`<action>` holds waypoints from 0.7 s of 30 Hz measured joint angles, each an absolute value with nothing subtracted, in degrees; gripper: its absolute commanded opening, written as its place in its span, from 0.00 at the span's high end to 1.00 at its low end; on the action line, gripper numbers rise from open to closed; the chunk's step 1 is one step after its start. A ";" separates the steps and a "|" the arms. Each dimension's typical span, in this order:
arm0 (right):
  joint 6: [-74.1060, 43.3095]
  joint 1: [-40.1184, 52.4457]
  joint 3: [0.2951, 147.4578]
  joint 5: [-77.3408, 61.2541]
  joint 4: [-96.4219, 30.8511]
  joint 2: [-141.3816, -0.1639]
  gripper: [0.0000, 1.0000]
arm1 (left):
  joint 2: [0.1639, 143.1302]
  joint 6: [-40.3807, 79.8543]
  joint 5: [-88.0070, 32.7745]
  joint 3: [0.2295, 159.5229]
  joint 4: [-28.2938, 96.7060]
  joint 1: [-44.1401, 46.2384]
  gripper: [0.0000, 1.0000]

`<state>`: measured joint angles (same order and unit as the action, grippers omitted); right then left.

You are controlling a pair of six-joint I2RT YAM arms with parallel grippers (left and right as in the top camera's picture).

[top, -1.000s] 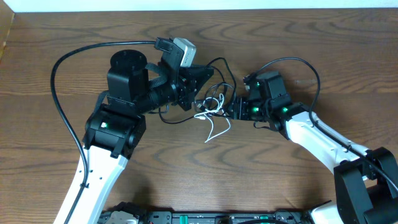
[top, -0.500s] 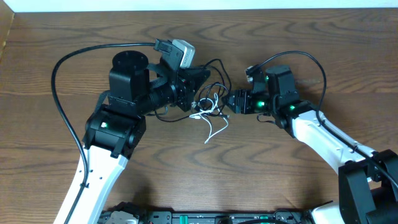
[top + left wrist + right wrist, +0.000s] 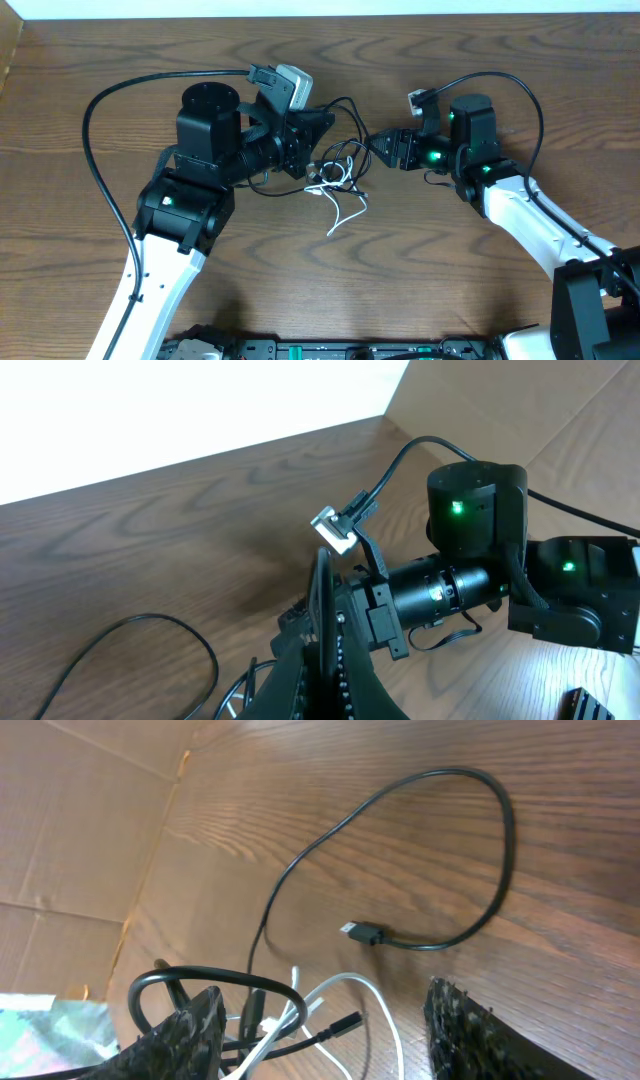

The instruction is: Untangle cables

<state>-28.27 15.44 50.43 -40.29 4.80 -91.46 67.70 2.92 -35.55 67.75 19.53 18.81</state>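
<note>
The cables hang as a small tangle [image 3: 340,168] of thin black cords and one white cord [image 3: 348,208] in the air between my two arms. My left gripper [image 3: 328,122] hangs just above and left of the tangle, shut; in the left wrist view the left gripper [image 3: 323,600] shows its jaws pressed together, and whether a cord is pinched there I cannot tell. My right gripper [image 3: 380,148] is open at the tangle's right edge. In the right wrist view the right gripper [image 3: 330,1040] has the white cord [image 3: 350,985] and black cords lying between its spread fingers. One black cord [image 3: 500,830] loops away, ending in a plug [image 3: 362,932].
The left arm's thick black wire [image 3: 100,150] arcs over the table's left side. The right arm's wire [image 3: 520,100] curves above its wrist. A cardboard wall [image 3: 80,820] stands beyond the table's edge. A loose black cord [image 3: 205,645] lies left of the left fingers.
My right gripper has risen and moved toward the far side of the table, and its jaws have spread wider. The left arm has stayed in place.
</note>
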 measured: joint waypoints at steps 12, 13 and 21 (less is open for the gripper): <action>-26.52 15.44 50.43 -51.64 7.42 -91.44 0.36 | 67.70 2.74 -35.40 67.75 19.51 18.81 0.92; -26.44 15.44 50.43 -52.03 7.27 -91.44 0.37 | 67.70 2.74 -35.38 67.75 19.51 18.81 0.91; -25.32 17.30 50.48 -44.82 -6.24 -91.20 0.37 | 67.70 2.74 -35.35 67.75 17.69 18.81 0.92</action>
